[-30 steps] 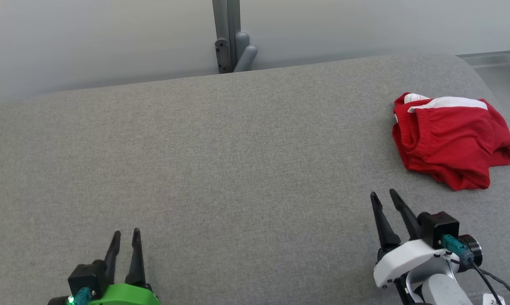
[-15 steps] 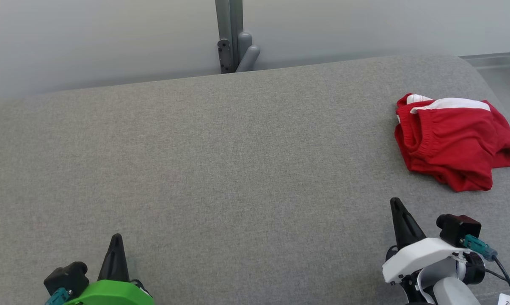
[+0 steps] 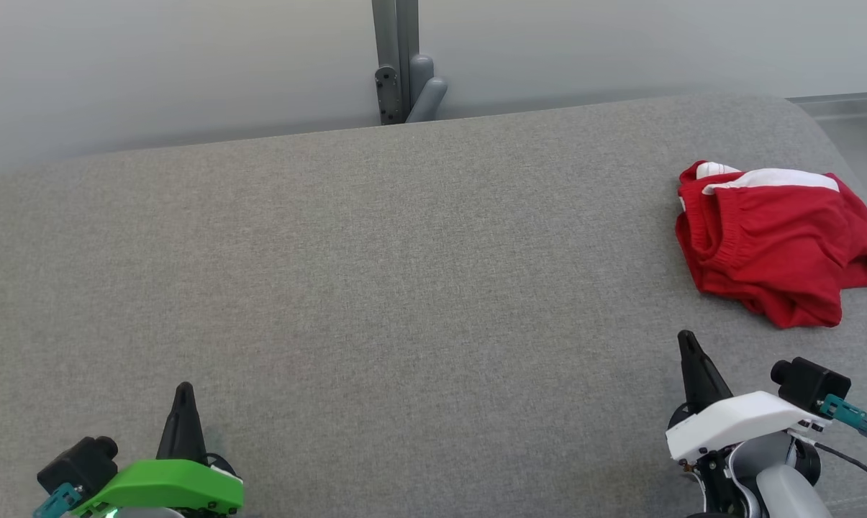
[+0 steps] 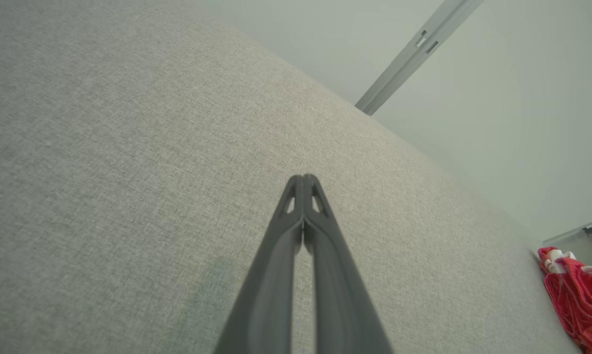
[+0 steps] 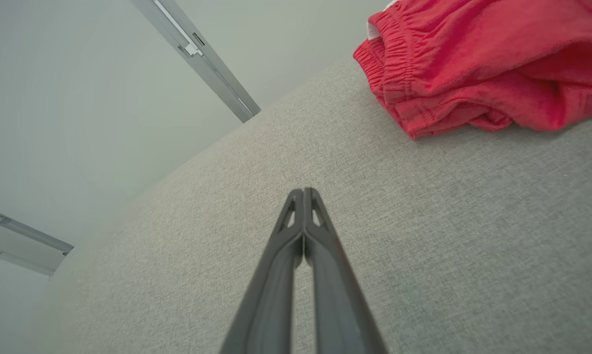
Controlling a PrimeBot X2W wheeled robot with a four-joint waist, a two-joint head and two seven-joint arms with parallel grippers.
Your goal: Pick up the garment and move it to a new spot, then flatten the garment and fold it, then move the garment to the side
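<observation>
Red garment [image 3: 778, 244] lies crumpled at the far right of the grey fabric surface [image 3: 404, 288], near its rounded edge, just ahead of my right gripper [image 3: 686, 342]. That and my left gripper [image 3: 183, 392] are both shut. My right wrist view shows the elastic waistband. Open fabric stretches leftward to a grey post [image 3: 397, 57] behind.

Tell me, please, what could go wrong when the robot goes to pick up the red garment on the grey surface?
1. The right gripper stands shut, short of the crumpled red garment with a white band; if it arrives shut, it would likely push, not grasp.
2. The garment lies bunched in folds, so a pinch may catch one layer.
3. It sits near the right edge of the grey fabric surface; a push might slide it off.
</observation>
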